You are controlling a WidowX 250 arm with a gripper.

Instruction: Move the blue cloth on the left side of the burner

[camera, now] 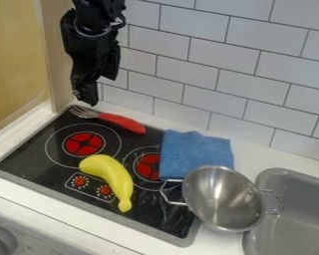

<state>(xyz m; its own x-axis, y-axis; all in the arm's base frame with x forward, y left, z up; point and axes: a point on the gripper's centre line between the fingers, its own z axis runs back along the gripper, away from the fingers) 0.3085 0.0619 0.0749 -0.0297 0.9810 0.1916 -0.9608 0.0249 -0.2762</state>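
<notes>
Black pincer (87,94) — near the red-handled fork (123,122)

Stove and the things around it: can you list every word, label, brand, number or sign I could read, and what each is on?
Front panel, beside the gray knob: faint marks, too small to read.
Stovetop, around the two red dials: tiny marks, too small to read.
Blue cloth, banana and metal pan: no text that I can see.
</notes>
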